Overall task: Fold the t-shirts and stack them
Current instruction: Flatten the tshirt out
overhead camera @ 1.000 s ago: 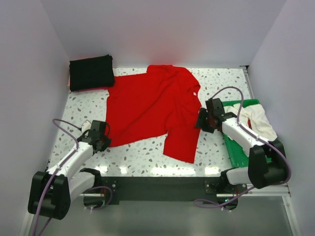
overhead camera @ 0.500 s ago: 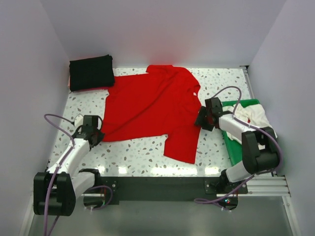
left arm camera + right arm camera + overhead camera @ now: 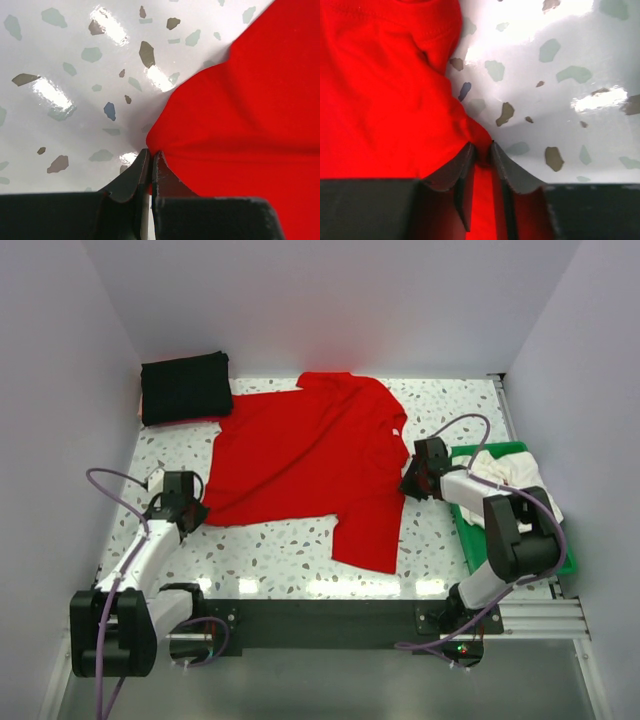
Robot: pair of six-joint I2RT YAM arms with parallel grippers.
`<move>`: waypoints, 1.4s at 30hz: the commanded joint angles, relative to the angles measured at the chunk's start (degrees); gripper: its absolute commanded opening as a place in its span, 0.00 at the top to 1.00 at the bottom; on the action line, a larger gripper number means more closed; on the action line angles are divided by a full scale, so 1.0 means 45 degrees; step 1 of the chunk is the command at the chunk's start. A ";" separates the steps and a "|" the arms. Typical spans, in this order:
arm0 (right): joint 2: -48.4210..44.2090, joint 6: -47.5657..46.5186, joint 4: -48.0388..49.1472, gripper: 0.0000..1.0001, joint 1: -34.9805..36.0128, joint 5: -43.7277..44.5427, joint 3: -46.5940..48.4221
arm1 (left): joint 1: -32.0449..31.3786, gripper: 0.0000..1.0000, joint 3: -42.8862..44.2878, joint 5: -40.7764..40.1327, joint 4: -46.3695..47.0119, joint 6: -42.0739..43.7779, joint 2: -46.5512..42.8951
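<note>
The red t-shirt (image 3: 310,460) lies spread flat in the middle of the speckled table. My left gripper (image 3: 194,512) is at its near left corner, jaws shut on the red hem (image 3: 151,155). My right gripper (image 3: 408,486) is at the shirt's right edge beside the sleeve; its fingers pinch a fold of red cloth (image 3: 481,147). A black t-shirt (image 3: 186,386) sits folded at the back left corner. The whitish t-shirt (image 3: 518,478) lies crumpled on the green tray.
The green tray (image 3: 507,448) stands along the right edge, under my right arm. White walls close in the table on the left, back and right. Bare speckled tabletop (image 3: 290,550) shows between the red shirt and the arm bases.
My left gripper moved left and back to the shirt's corner and closed on it, drawing the hem leftward. My right gripper shifted slightly back and its jaws narrowed onto the cloth.
</note>
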 commanded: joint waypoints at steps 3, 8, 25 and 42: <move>-0.0214 0.0240 0.0477 0.87 -0.0002 -0.0840 0.0080 | 0.0121 1.00 0.0879 0.0530 0.0599 0.0750 -0.0306; -0.2556 -0.0014 -0.1375 1.00 -0.0021 -0.0764 0.0451 | 0.0121 1.00 0.1563 0.0668 0.0132 0.1512 -0.1301; -1.0080 -0.1127 -0.7938 1.00 -0.0021 0.0076 0.6384 | 0.0101 1.00 0.8083 0.0589 -0.2407 0.3075 -0.5892; -0.6842 -0.2007 -0.7206 1.00 -0.0021 -0.0197 1.3655 | 0.0101 1.00 1.2620 0.0277 -0.0185 0.3271 -0.2673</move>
